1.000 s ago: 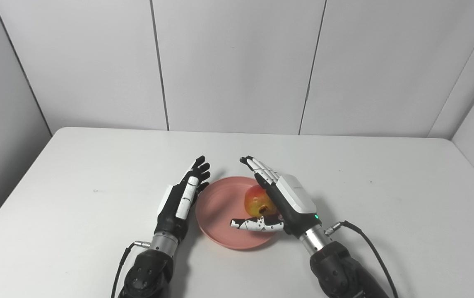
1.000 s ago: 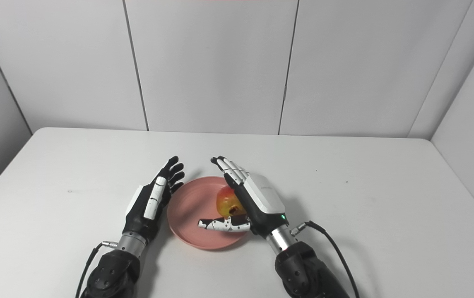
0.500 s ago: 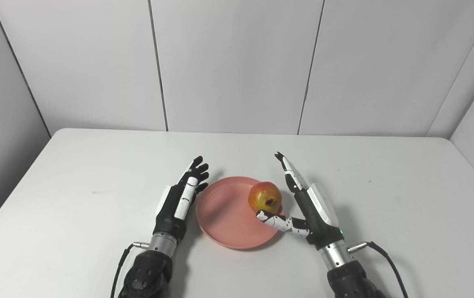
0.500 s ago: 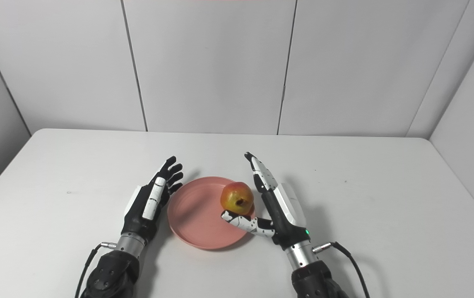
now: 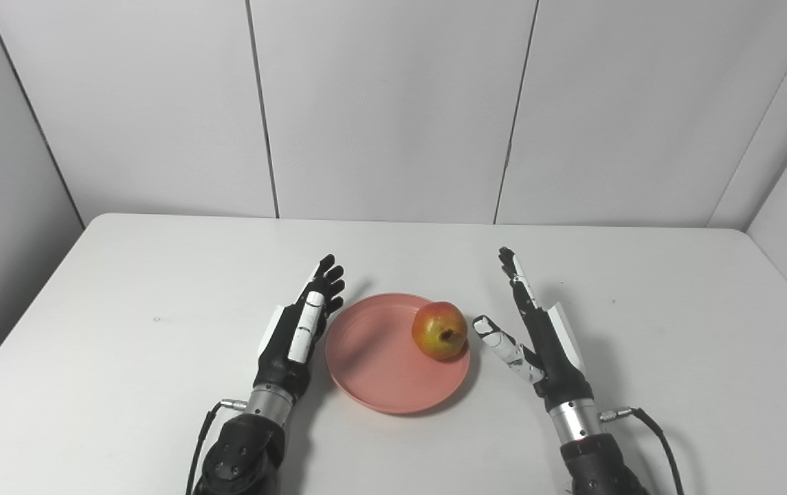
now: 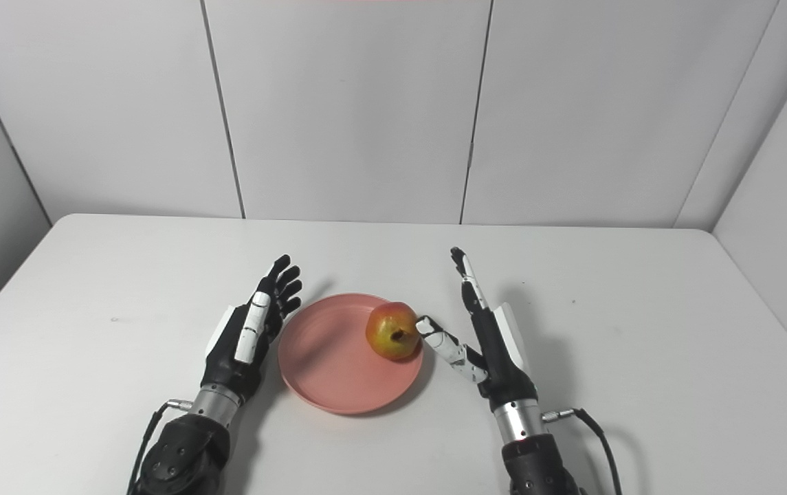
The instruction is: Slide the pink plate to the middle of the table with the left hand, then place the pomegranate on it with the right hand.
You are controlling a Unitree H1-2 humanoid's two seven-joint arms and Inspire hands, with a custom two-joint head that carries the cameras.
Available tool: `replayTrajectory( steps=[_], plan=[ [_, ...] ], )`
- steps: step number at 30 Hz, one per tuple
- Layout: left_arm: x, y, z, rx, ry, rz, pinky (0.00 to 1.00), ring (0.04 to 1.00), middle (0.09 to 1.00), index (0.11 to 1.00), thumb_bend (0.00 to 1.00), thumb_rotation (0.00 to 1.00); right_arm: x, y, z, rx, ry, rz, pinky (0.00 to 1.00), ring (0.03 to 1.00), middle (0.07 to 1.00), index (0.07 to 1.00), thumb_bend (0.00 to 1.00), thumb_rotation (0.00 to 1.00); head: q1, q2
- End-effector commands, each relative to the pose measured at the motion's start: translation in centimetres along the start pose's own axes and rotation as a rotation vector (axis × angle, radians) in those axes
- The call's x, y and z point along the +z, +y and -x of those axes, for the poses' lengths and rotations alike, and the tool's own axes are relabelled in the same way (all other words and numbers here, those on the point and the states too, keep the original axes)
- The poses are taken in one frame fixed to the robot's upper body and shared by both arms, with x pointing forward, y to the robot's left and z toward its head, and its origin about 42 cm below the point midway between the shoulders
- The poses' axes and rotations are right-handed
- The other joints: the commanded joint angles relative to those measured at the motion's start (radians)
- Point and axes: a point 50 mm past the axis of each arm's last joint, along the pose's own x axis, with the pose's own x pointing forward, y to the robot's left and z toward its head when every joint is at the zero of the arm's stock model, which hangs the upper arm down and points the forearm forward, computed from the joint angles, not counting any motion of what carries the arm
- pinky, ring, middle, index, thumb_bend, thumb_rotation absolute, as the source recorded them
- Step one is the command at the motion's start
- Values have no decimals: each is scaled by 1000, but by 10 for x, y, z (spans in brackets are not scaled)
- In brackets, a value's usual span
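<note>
A pink plate point(image 5: 379, 364) lies on the white table near its middle front. On the plate's right part rests a red-and-yellow pomegranate point(image 5: 440, 331), its dark crown facing me. My right hand point(image 5: 537, 330) stands open just right of the plate, fingers straight and pointing away, thumb stretched toward the fruit without holding it. Just left of the plate's rim my left hand point(image 5: 300, 323) is open too, palm toward the plate, holding nothing.
The white table point(image 5: 125, 289) is bounded by grey wall panels at the back and on both sides. Cables trail from both wrists near the front edge.
My right hand has let go of the pomegranate and drawn off to the right, clear of the plate. The fruit stays on the plate. The left hand has barely moved.
</note>
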Motion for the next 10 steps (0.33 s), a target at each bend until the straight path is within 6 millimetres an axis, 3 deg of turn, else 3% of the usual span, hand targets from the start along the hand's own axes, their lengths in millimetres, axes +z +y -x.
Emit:
replayTrajectory(
  steps=[1,10],
  plan=[
    [4,7,-3,1,-45,-18,969,975,984,977,593,1000,13,-3,-13,-21,-20,-44,1000,1000,1000,1000,528,918,3,1],
    [6,13,-1,23,-65,-70,952,979,991,985,562,1000,12,2,-12,-8,30,-121,1000,1000,1000,1000,486,943,-6,7]
  ],
)
